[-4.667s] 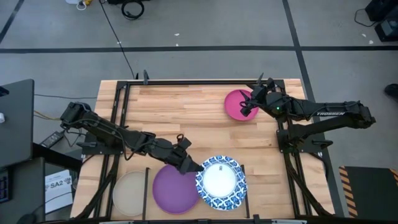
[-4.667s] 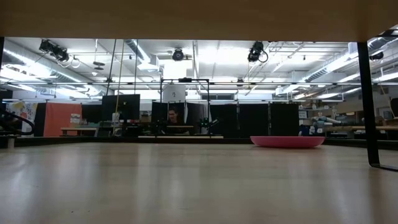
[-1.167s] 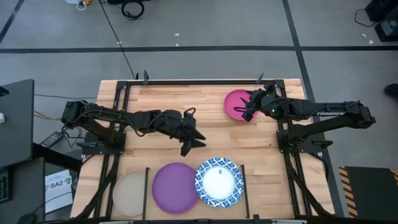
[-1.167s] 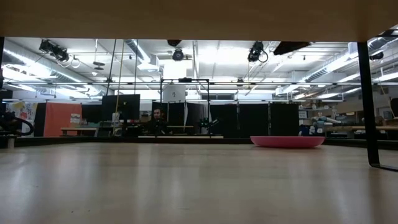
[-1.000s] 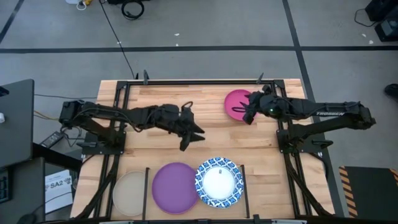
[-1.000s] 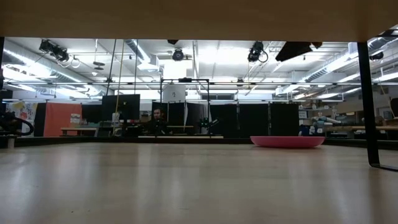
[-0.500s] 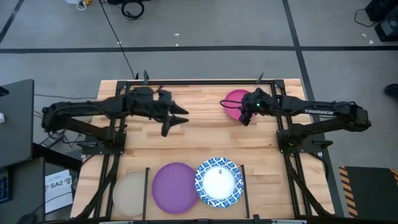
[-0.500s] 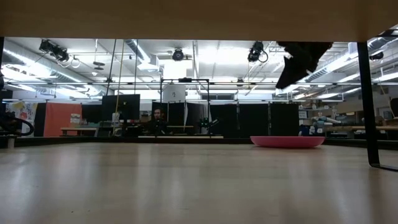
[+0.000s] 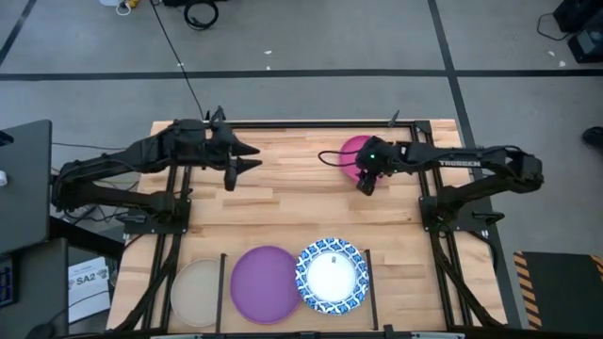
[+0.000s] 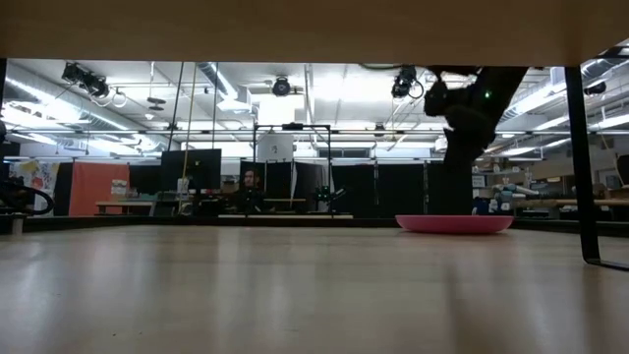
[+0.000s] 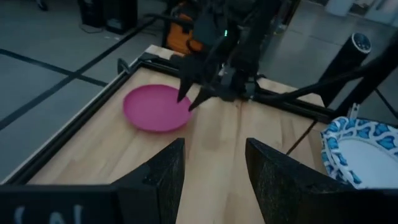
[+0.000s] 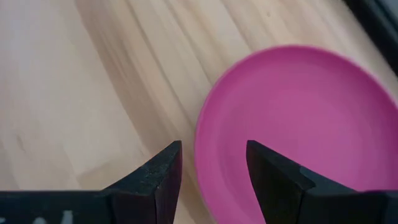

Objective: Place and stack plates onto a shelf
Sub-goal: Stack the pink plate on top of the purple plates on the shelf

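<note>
A magenta plate (image 9: 350, 148) lies flat on the table's far right part; it also shows in the low view (image 10: 454, 223), the right wrist view (image 12: 305, 124) and the left wrist view (image 11: 154, 109). My right gripper (image 9: 364, 182) is open and points down over the plate's near rim, with that rim below the gap between the fingers (image 12: 211, 165). My left gripper (image 9: 241, 161) is open and empty over the table's far left part. On the shelf (image 9: 222, 275) at the near edge lie a beige plate (image 9: 196, 294), a purple plate (image 9: 265, 285) and a blue-rimmed plate (image 9: 332, 275).
Black frame rails (image 9: 174, 207) run along the table's left and right sides and its far edge. Thin black bars (image 9: 373, 282) bound the shelf bays. Bare wood (image 9: 292, 198) lies between the grippers and the shelf. A person sits far off in the room (image 10: 247, 183).
My left gripper has drawn back from the table's middle toward the far left, opening. My right gripper has tipped to point down and come lower over the magenta plate's near rim. The plates have kept still.
</note>
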`<state>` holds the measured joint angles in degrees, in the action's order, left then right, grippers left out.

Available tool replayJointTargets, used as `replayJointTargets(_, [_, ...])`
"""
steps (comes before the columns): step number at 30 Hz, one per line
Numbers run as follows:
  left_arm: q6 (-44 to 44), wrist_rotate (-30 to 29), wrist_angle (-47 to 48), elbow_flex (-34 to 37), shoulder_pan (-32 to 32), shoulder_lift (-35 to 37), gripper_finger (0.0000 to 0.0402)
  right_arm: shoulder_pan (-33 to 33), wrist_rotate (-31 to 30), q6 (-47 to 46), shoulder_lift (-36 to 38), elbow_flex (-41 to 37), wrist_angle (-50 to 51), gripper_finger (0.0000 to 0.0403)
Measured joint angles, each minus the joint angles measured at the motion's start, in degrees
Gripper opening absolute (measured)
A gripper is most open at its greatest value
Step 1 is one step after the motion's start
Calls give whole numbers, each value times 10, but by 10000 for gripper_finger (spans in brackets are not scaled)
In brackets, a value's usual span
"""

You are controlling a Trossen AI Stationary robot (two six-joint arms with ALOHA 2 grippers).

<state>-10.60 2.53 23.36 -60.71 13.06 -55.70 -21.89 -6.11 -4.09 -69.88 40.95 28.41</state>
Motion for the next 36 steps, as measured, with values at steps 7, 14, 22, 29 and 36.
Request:
replayJointTargets(7, [-3,0,6,0,19,6,174,-5,0,2,-58,0,-3,185])
replayJointTargets(14, [-8,-2,10,0,23,6,174,-4,2,2,-107,0,-6,185])
replayJointTargets(22, [-8,-2,10,0,23,6,174,-4,0,2,-161,0,-29,185])
replayJointTargets(29, [-8,-2,9,0,22,6,174,-4,-3,2,-192,2,-44,174])
replayJointTargets(36, [-8,-2,9,0,22,6,174,-4,-2,2,-192,1,-46,121])
